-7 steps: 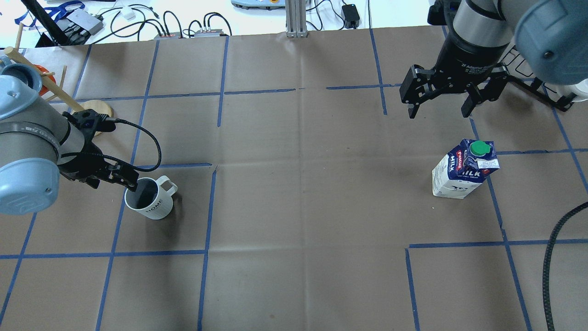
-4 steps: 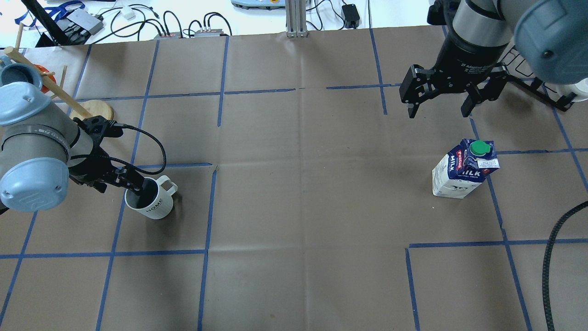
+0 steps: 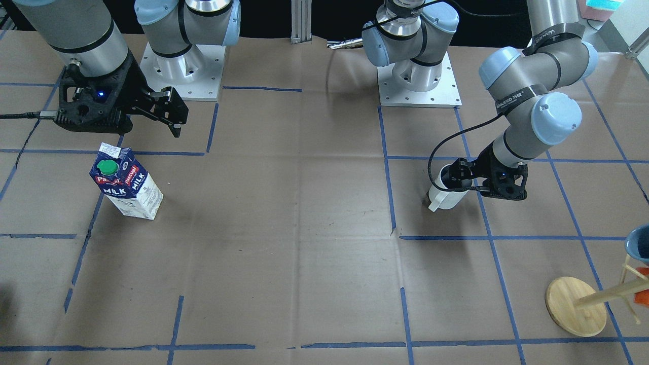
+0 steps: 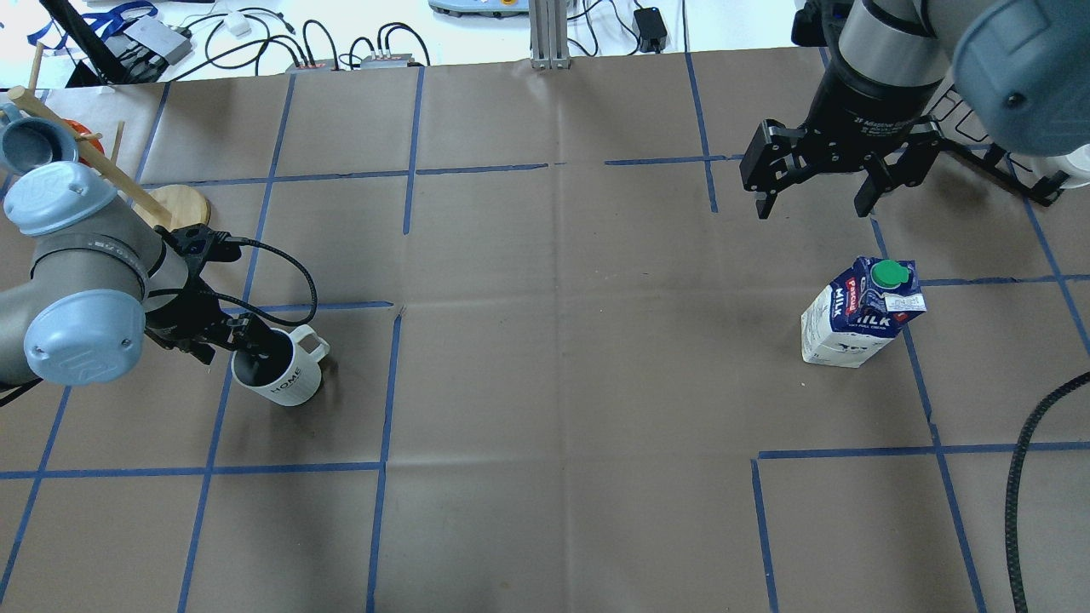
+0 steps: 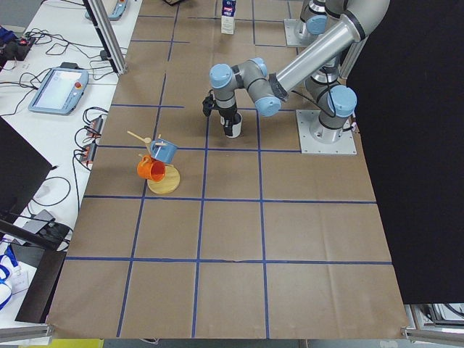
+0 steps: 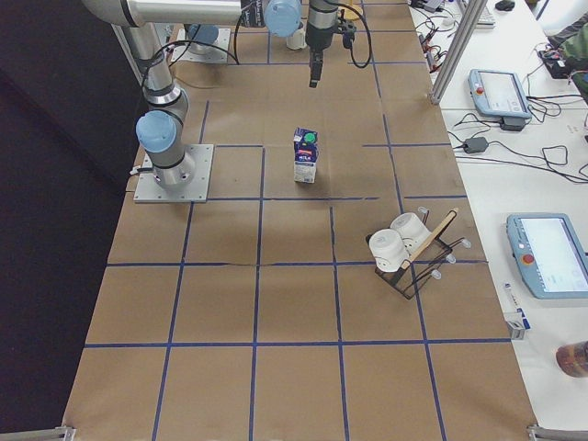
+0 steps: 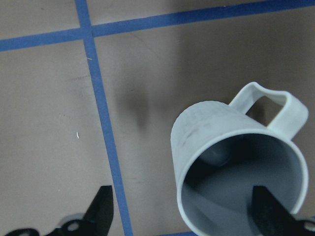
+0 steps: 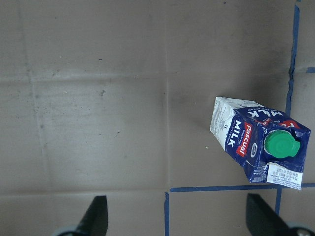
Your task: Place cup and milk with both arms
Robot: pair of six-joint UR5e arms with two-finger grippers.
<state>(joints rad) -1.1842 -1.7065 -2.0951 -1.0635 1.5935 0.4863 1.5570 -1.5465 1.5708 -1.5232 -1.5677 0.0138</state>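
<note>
Your left gripper [image 4: 249, 345] is at the cup [image 4: 285, 376] with its jaws apart: one finger is down inside, the other outside, and the wall between them is not pinched. The cup stands upright on the brown table [image 4: 553, 383]. Your right gripper [image 4: 813, 203] hangs spread wide, well clear of the milk [image 4: 858, 322] — you see it upright, green cap on top.

We've got the cup [image 4: 277, 375] on the left half of the table [image 4: 553, 358], and the milk [image 4: 860, 315] well apart on the right. The left gripper [image 4: 243, 340] has one finger in the cup; the right gripper [image 4: 817, 183] hangs clear above the milk.
</note>
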